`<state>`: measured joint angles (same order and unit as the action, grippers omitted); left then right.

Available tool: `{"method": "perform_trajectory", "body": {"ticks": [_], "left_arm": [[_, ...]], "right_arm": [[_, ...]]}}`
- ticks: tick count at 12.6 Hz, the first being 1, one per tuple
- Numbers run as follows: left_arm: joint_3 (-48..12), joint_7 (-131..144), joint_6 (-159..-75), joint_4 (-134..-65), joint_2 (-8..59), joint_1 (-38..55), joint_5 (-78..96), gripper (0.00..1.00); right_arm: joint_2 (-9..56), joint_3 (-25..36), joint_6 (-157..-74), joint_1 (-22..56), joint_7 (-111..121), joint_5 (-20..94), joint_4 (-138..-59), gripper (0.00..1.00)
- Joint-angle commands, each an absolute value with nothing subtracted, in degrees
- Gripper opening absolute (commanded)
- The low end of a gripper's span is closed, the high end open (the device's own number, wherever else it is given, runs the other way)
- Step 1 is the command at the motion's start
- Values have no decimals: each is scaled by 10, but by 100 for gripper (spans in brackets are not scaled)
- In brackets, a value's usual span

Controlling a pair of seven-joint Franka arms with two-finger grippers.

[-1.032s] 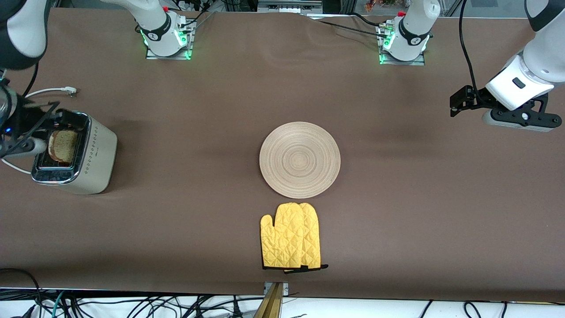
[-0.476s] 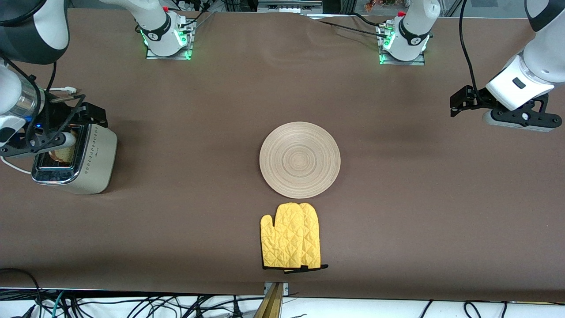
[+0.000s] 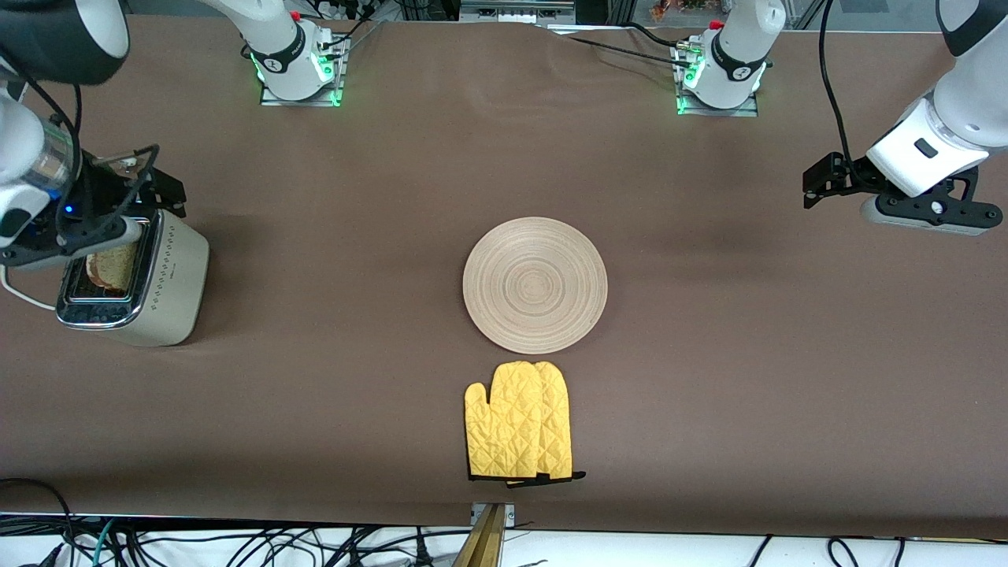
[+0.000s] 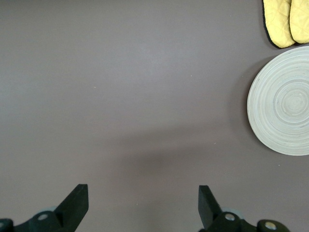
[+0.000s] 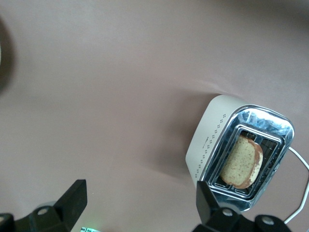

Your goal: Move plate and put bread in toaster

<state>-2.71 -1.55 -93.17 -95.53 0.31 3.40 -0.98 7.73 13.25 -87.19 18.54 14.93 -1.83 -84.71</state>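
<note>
The round light-wood plate lies bare at the table's middle and also shows in the left wrist view as the plate. The cream toaster stands at the right arm's end. The bread sits tilted in one slot. The right wrist view shows the toaster and the bread from above. My right gripper hangs open and empty over the toaster's edge toward the robots' bases; its own view shows the toaster by one finger. My left gripper waits open at the left arm's end, over bare cloth.
A pair of yellow oven mitts lies just nearer to the front camera than the plate, seen too as the mitts. The toaster's white cord trails toward the robots' bases. Brown cloth covers the table.
My right gripper has swung in over the toaster and then drawn back toward the robots' bases, uncovering the bread in its slot. The left arm, plate and mitts have not moved.
</note>
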Motion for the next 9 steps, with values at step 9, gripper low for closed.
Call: {"method": "perform_trajectory", "body": {"ticks": [9], "left_arm": [[-29, -21, -917, -935, 11, 33, -4, 100]], "right_arm": [[18, -4, -862, 62, 63, -24, -907, 100]]}}
